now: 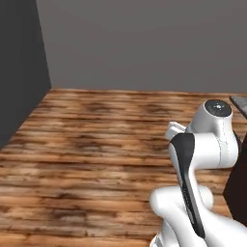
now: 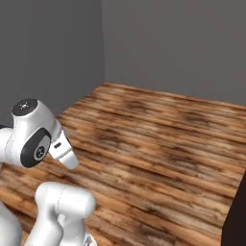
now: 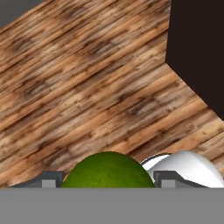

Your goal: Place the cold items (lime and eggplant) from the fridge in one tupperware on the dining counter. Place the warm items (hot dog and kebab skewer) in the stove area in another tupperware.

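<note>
In the hand view a green lime (image 3: 107, 169) sits between my two dark fingertips (image 3: 49, 179) at the bottom of the picture. My gripper (image 3: 108, 180) is shut on the lime and holds it above the wooden floor. My white arm (image 1: 207, 144) is folded close over the base, and it also shows at the lower left of the right base view (image 2: 33, 137). The eggplant, hot dog, kebab skewer and tupperware are out of view.
Wooden plank floor (image 1: 96, 144) stretches ahead to grey walls (image 2: 182, 43). A dark cabinet side (image 3: 197, 48) stands at the upper right of the hand view. A dark panel (image 1: 21, 62) lines the left, and a dark block (image 1: 239, 188) sits close on the right.
</note>
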